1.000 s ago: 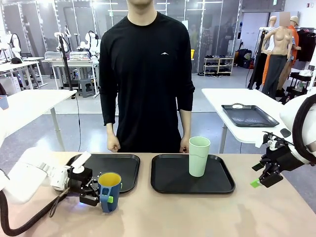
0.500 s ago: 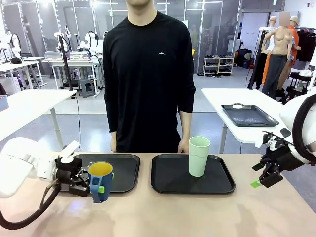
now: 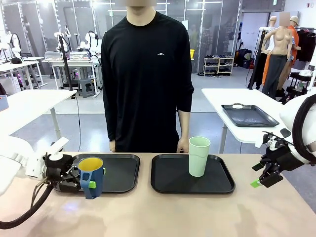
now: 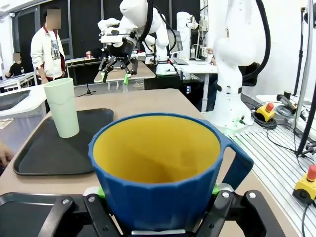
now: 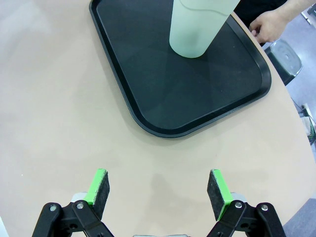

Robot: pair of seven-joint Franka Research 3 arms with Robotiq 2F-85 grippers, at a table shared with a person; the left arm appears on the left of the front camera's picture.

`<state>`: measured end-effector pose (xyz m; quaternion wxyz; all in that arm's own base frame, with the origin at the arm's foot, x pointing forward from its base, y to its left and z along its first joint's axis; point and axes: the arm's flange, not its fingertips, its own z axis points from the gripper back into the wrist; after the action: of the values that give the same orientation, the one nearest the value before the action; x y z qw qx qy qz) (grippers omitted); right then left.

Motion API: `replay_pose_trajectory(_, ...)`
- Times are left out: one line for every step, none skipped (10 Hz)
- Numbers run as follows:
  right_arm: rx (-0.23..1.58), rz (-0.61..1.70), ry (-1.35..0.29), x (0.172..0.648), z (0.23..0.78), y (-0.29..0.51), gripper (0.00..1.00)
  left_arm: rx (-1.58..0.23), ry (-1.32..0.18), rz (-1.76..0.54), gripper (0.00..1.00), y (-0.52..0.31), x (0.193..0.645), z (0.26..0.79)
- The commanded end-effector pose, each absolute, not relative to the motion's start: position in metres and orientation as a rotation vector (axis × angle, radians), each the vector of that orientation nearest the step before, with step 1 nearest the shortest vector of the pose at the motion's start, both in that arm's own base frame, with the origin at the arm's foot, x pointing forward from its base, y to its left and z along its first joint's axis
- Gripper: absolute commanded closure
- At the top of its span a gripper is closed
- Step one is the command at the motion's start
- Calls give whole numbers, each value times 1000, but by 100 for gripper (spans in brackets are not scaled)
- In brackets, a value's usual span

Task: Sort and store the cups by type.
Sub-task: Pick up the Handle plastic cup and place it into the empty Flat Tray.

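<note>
My left gripper [image 3: 87, 184] is shut on the dark blue mug [image 3: 91, 176] with the yellow inside. It holds the mug upright at the front left corner of the left black tray [image 3: 123, 173]. In the left wrist view the mug [image 4: 158, 168] sits between my green pads [image 4: 101, 191], handle to the right. The pale mint-green tumbler [image 3: 199, 156] stands upright on the right black tray [image 3: 170, 180]. My right gripper [image 3: 261, 180] hangs open over the table's right side, well clear of that tray. Below it in the right wrist view, the gripper [image 5: 159, 190] is over bare table, short of the tumbler [image 5: 200, 24].
A person stands at the far edge with hands near the trays; one hand [image 5: 269, 24] rests beside the right tray [image 5: 163, 84]. Bare tabletop [image 3: 187, 217] runs along the front. Another table with a tray [image 3: 249, 116] stands behind on the right.
My left gripper has carried the blue mug leftward and away from the front edge, up to the left tray's corner. The right arm and the tumbler have stayed still.
</note>
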<state>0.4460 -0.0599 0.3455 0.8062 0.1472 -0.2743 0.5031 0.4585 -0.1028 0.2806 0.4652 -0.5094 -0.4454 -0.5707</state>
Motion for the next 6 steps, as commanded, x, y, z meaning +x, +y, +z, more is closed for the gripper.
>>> replay_pose_trajectory(317,1080,-595,447,344,-60,0,-1260,-1085,-1398,57,-106,458,281)
replay_pose_trajectory(317,1080,-595,447,344,-60,0,-1260,-1085,-1398,57,-106,458,281)
replay_pose_trajectory(317,1080,-595,447,344,-60,0,-1260,-1085,-1398,57,-106,458,281)
replay_pose_trajectory(317,1080,-595,447,344,-60,0,-1260,-1085,-1398,57,-106,458,281)
replay_pose_trajectory(317,1080,-595,447,344,-60,0,-1255,-1090,-1401,26,-104,458,279)
replay_pose_trajectory(317,1080,-595,447,344,-60,0,-1277,-1117,-1387,26,-99,464,280)
